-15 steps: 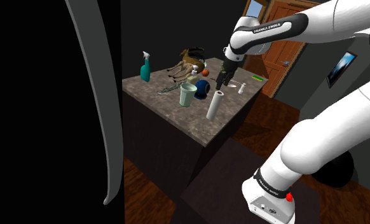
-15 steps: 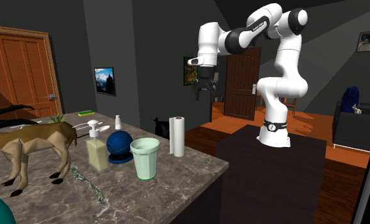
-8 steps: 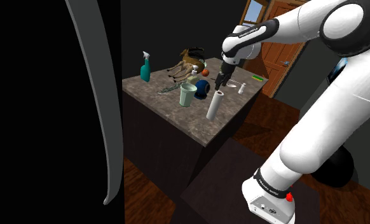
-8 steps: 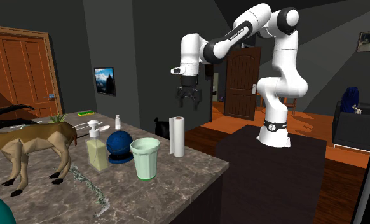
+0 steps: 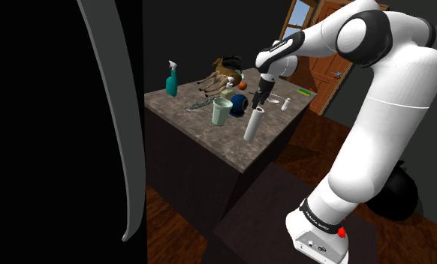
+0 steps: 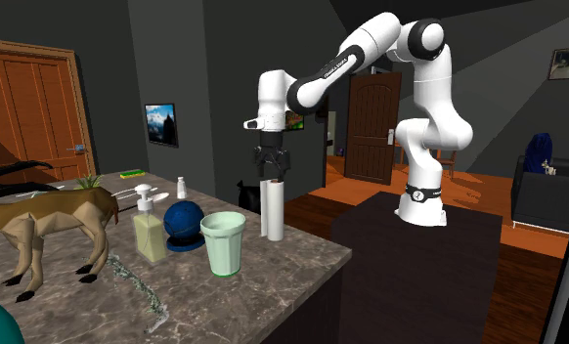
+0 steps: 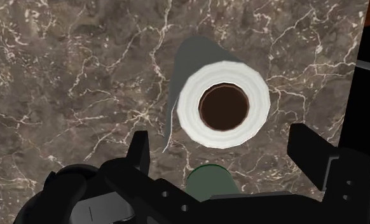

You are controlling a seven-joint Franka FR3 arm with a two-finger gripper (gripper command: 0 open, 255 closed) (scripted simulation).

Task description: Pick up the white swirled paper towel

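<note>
One paper towel roll [image 6: 272, 208] stands upright on the dark marbled countertop [image 6: 273, 288], near the edge facing the robot's stand and just beside a pale green cup [image 6: 223, 242]. Its long axis is vertical; the open brown core end points up at the gripper [image 7: 222, 146], which hangs directly above it.

Fingers [image 7: 140, 150] are spread wide, either side of the roll's outline, touching nothing.

Assessment: likely light, with soft, yielding outer layers around a stiffer core. Being tall and narrow, it may topple if nudged. Recommended hold: across the diameter, on the upper portion, with moderate squeeze.
</note>
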